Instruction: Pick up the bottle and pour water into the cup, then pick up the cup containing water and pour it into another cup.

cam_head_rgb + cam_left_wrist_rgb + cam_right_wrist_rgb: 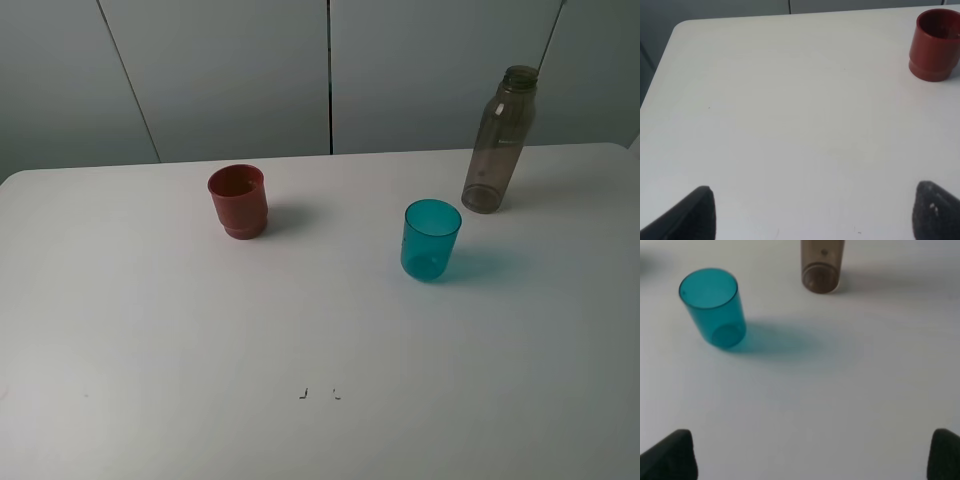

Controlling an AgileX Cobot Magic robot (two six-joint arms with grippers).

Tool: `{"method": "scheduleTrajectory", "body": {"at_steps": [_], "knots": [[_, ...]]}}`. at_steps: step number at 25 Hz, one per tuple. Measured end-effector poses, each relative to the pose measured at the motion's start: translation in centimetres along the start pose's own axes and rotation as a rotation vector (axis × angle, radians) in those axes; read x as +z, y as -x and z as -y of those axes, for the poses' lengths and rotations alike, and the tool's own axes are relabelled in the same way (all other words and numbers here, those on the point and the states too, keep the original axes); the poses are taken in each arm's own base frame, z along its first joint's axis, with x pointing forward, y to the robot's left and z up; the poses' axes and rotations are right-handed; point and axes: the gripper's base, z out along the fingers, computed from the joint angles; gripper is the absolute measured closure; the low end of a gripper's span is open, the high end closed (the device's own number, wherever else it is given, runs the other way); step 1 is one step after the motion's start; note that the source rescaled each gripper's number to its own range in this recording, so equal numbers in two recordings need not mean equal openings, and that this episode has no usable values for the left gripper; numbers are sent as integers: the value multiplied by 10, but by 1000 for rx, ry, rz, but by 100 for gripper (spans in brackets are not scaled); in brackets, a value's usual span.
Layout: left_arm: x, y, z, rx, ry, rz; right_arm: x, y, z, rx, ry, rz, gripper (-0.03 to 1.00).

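The smoky grey-brown bottle point(502, 139) stands upright, uncapped, at the back right of the white table; its base shows in the right wrist view point(821, 266). The teal tumbler point(431, 239) stands upright in front of it and to its left, also in the right wrist view point(713, 306). The red-brown cup point(238, 201) stands upright left of centre, also in the left wrist view point(935, 45). My left gripper point(812, 215) is open and empty, well short of the red cup. My right gripper point(812, 455) is open and empty, short of the tumbler and bottle. Neither gripper shows in the high view.
The white table point(150, 330) has a rounded far left corner point(682, 27). Grey wall panels point(230, 70) stand right behind its back edge. Two small dark marks point(318, 393) lie near the front centre.
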Motion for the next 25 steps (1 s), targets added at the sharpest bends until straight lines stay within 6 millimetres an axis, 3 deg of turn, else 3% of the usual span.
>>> {"method": "scheduleTrajectory", "body": {"at_steps": [12,25], "knots": [[0,0,0,0,0,0,-28,-29,-16,-92,233,143,-3],[0,0,0,0,0,0,-23,-29,-13,-39,195,185,-3]]}}
